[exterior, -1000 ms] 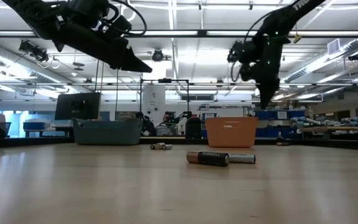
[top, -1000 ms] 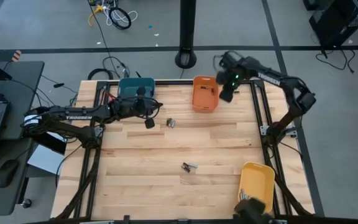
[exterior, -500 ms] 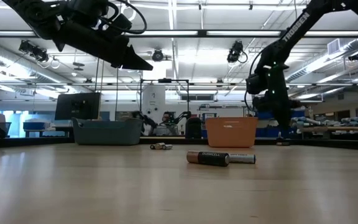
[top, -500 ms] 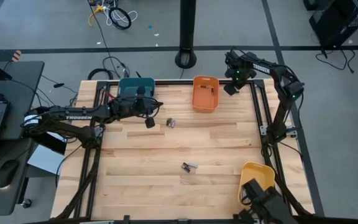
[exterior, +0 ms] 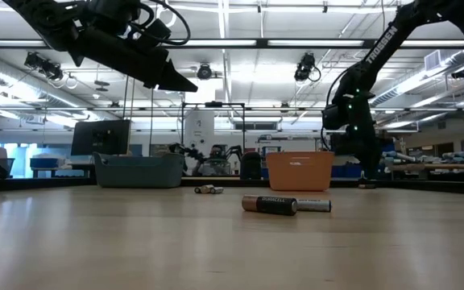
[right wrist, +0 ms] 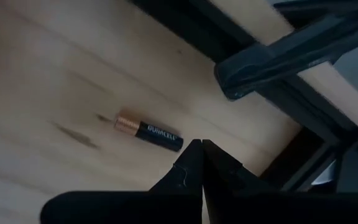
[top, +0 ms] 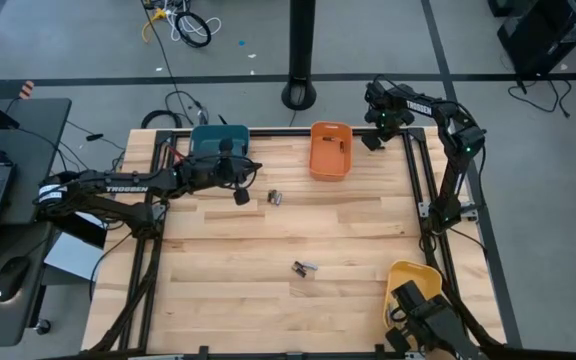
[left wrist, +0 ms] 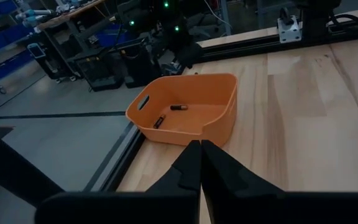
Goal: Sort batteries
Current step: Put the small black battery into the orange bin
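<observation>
A black battery with a copper end [right wrist: 148, 132] lies on the wood by the dark frame rail, at the table's far right corner. My right gripper [right wrist: 202, 147] [top: 372, 141] is shut and points down, its tips just beside the battery's black end. Other batteries lie mid-table [top: 304, 267] [exterior: 269, 205] and farther back [top: 276, 197]. My left gripper [top: 240, 197] [left wrist: 201, 148] hangs shut above the table, facing the orange bin [left wrist: 185, 109], which holds two batteries [left wrist: 179, 107].
A teal bin [top: 218, 140] stands at the far edge left of the orange bin [top: 330, 150]. A yellow bin [top: 413, 288] sits at the near right. Dark frame rails [right wrist: 272, 46] run along the table's right and far edges.
My right gripper has gone from beside the orange bin toward the table's far right corner and down, rolling about its own axis until it points down. It stays shut. The left arm has kept still.
</observation>
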Tool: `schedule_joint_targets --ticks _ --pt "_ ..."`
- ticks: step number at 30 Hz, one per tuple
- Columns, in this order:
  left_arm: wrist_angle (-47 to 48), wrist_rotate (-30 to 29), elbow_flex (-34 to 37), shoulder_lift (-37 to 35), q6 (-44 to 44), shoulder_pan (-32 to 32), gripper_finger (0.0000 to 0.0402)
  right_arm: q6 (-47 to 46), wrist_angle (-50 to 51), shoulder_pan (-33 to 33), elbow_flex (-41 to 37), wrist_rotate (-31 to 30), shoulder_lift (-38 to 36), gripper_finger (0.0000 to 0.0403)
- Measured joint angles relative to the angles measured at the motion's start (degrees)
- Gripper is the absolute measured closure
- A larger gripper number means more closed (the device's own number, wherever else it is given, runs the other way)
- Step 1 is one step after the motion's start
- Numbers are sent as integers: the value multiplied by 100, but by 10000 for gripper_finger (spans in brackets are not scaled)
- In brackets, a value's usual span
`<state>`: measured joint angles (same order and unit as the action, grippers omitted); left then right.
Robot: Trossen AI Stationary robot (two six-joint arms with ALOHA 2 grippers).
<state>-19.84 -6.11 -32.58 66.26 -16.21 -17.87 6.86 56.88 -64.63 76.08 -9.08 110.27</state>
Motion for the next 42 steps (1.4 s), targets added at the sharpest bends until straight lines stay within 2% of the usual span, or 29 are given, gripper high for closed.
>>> schedule_joint_targets --ticks 12,18,21,33,42 --pt "-2 0 0 0 -1 0 386 388 161 14 19 120 -14 394" --pt "0 0 0 0 0 0 386 1276 139 275 16 -310 -14 394" --pt "0 -2 0 0 -2 0 386 1656 25 382 24 -327 -14 396" --pt "0 -7 0 0 -2 0 386 1644 51 128 95 1108 23 398" --pt "-2 -9 0 0 -2 0 386 1798 236 132 91 1215 23 398"
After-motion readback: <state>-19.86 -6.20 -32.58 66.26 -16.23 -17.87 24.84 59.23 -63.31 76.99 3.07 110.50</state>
